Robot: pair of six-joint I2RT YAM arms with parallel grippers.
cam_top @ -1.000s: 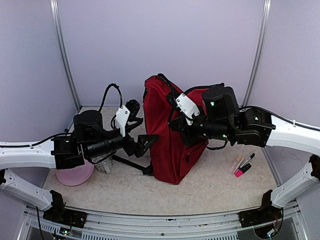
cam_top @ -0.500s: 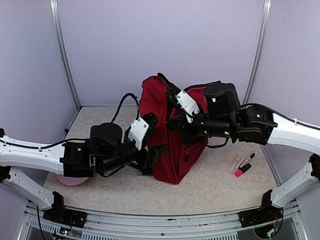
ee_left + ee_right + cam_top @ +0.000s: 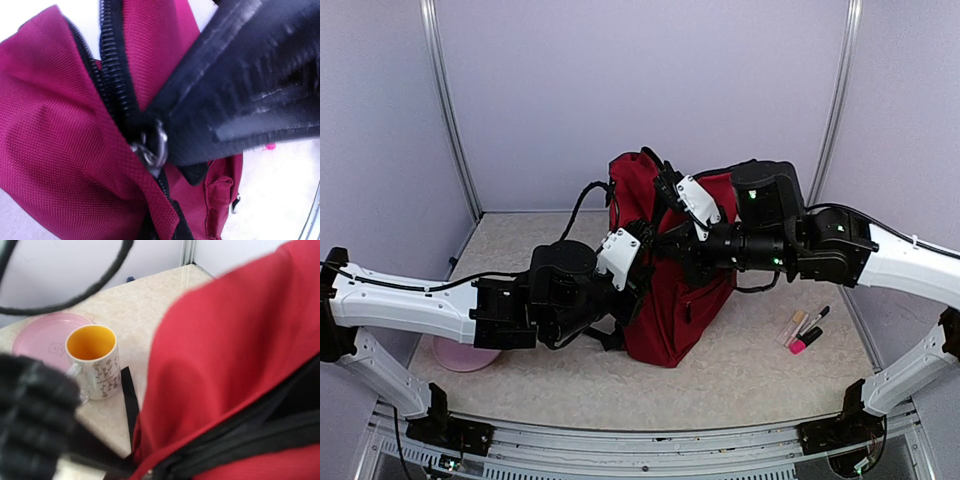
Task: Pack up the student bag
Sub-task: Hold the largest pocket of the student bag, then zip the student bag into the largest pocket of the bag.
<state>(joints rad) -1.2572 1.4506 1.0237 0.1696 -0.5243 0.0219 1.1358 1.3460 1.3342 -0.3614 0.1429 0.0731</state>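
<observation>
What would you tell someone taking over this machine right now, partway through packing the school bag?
The left gripper sits against the bag, right at the zipper pull; whether it grips is unclear.
The right gripper is at the bag's top; its grip is also unclear.
The bag stands upright mid-table.
Outside the bag: pens to its right, and a mug and pink plate to its left.
Done: both arms are at the bag.
Left: probably open it, then load the items.
</observation>
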